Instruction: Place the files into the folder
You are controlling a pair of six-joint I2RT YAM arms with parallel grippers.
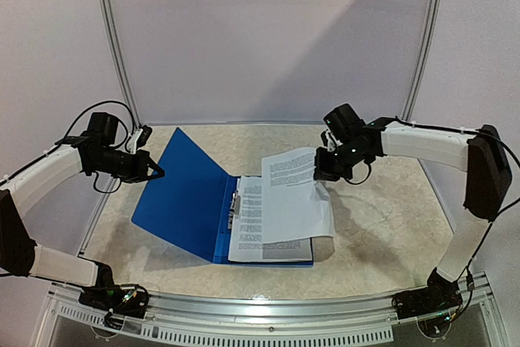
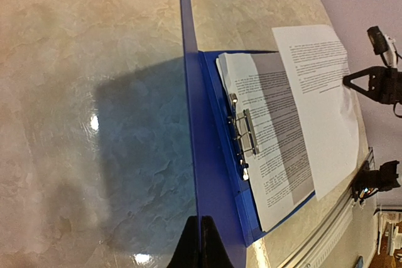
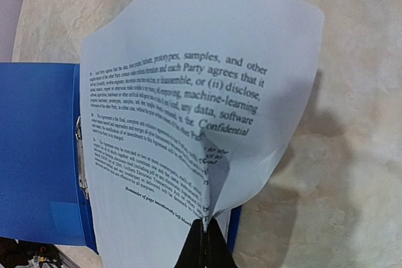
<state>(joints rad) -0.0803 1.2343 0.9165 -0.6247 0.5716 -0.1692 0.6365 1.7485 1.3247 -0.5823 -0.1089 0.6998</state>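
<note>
One folder [image 1: 183, 193]; one lifted sheet [image 1: 292, 194]; one stack [image 1: 249, 225], sheets uncountable.

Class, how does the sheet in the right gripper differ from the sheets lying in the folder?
The held sheet is pinched and creased by the right gripper; filed sheets lie flat in the folder. The held sheet sits askew; filed sheets lie square. Both carry black print.
</note>
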